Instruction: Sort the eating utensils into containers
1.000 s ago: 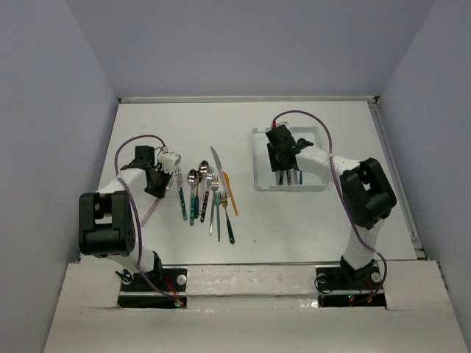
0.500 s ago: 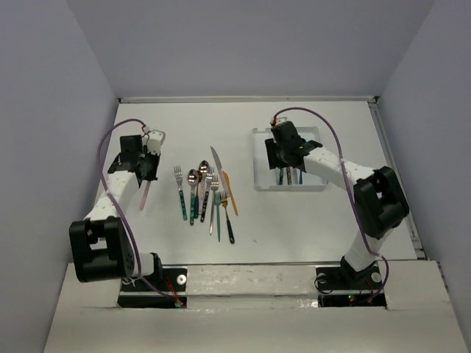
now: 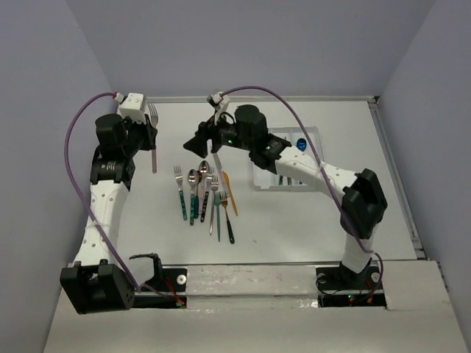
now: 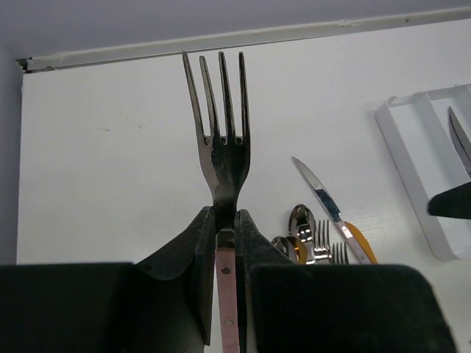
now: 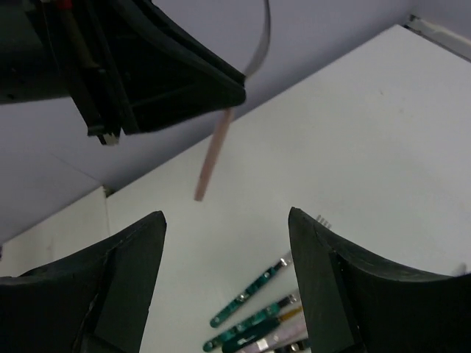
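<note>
My left gripper (image 3: 144, 131) is shut on a pink-handled fork (image 3: 153, 147) and holds it in the air at the far left, tines up (image 4: 219, 110), handle hanging down (image 4: 224, 294). My right gripper (image 3: 197, 145) is open and empty. It reaches left over the table, facing the left gripper, above the far end of the utensils (image 3: 207, 193). In the right wrist view the pink handle (image 5: 213, 154) hangs beyond the open jaws (image 5: 228, 220). The white tray (image 3: 313, 133) stands at the right, partly hidden by the right arm, with a blue spoon (image 3: 299, 143) in it.
Several forks, spoons and knives with teal, orange and dark handles lie side by side mid-table; teal handles (image 5: 250, 294) show below the right jaws. An orange-handled knife (image 4: 331, 209) and the tray's corner (image 4: 412, 162) show in the left wrist view. Walls close in on three sides.
My left arm has risen and carried the pink fork up and toward the far left. My right arm has left the tray and swung left toward the left gripper.
</note>
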